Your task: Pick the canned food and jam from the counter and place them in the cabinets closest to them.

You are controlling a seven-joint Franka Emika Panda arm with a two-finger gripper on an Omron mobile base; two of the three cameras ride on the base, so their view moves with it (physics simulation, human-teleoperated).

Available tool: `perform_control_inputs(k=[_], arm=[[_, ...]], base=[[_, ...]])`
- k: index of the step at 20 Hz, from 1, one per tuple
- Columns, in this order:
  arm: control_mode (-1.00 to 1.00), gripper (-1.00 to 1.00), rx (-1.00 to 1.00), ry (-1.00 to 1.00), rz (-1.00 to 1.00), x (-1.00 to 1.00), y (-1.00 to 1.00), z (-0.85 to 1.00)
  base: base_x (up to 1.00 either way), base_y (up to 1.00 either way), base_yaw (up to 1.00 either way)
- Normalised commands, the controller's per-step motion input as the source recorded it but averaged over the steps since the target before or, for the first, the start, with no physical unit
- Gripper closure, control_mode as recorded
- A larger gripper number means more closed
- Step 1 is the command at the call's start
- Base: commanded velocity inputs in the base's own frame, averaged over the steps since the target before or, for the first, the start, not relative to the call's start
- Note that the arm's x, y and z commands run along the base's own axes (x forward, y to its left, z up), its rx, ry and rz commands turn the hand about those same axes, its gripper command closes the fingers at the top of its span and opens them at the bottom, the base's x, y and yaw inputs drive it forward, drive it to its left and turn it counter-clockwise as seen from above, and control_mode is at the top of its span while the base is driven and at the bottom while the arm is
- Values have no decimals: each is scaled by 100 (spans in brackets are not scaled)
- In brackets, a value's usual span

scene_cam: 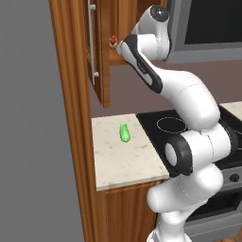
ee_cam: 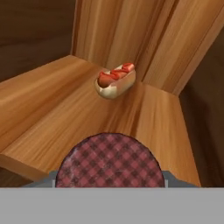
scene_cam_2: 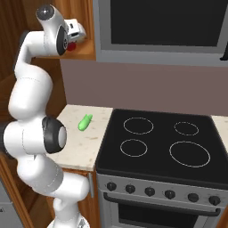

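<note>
The jam point(ee_cam: 109, 162) shows as a round red-checked lid at the bottom of the hand view, and my gripper point(ee_cam: 109, 181) is shut on it. It hangs just over the front edge of the cabinet point(ee_cam: 52, 100) shelf, reddish-brown wood inside. In the right base view my gripper point(scene_cam_2: 74, 37) is up inside the cabinet point(scene_cam_2: 84, 53) opening, with a red patch of the jam point(scene_cam_2: 70, 45) beside it. The cabinet door point(scene_cam: 100, 56) stands open, its silver bar handle point(scene_cam: 93, 40) facing me. The canned food is out of view.
A hot dog point(ee_cam: 115, 80) lies on the shelf further in, near the back corner. A small green vegetable point(scene_cam: 124, 133) rests on the beige counter point(scene_cam: 118, 160). The black stove point(scene_cam_2: 160, 147) is to the right, under the grey microwave point(scene_cam_2: 164, 26).
</note>
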Motion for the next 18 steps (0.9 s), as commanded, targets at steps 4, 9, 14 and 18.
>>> perform_control_inputs(k=[4,9,14,18], arm=[[-100,100,0,6,0,69,4,0],[-100,100,0,8,0,64,7,0],[-100,-100,0,9,0,60,7,0],[-100,-100,-1,7,-2,15,6,0]], base=[[0,0,0],[0,0,0],[0,0,0],[0,0,0]])
